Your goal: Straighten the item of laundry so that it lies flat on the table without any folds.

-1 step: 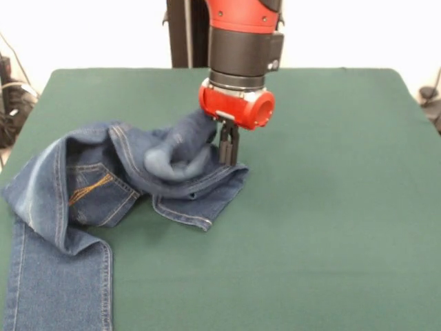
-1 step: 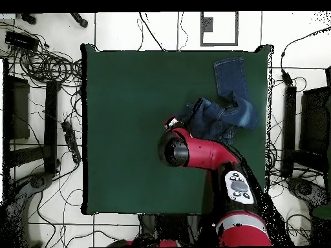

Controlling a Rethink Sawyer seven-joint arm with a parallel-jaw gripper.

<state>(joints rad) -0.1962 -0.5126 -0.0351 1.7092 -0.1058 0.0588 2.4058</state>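
The item of laundry (image 1: 103, 186), a pair of blue jeans, lies crumpled at the left of the table (image 1: 324, 207). One leg runs down off the front left, and an orange-stitched pocket faces up. A bunched fold rises against my gripper (image 1: 229, 160), which stands at the heap's right edge. Its black fingers (image 1: 224, 145) are pressed close together on the denim there. In the overhead view the jeans (image 2: 223, 117) lie near the table's (image 2: 129, 129) right side with one leg toward the top edge. My arm hides the fingers there; only the red wrist (image 2: 173, 123) shows.
Cables and dark equipment (image 2: 45, 110) lie on the floor left of the table in the overhead view, with more gear (image 2: 304, 129) on the right. Wide green tabletop stretches right of the jeans in the front view.
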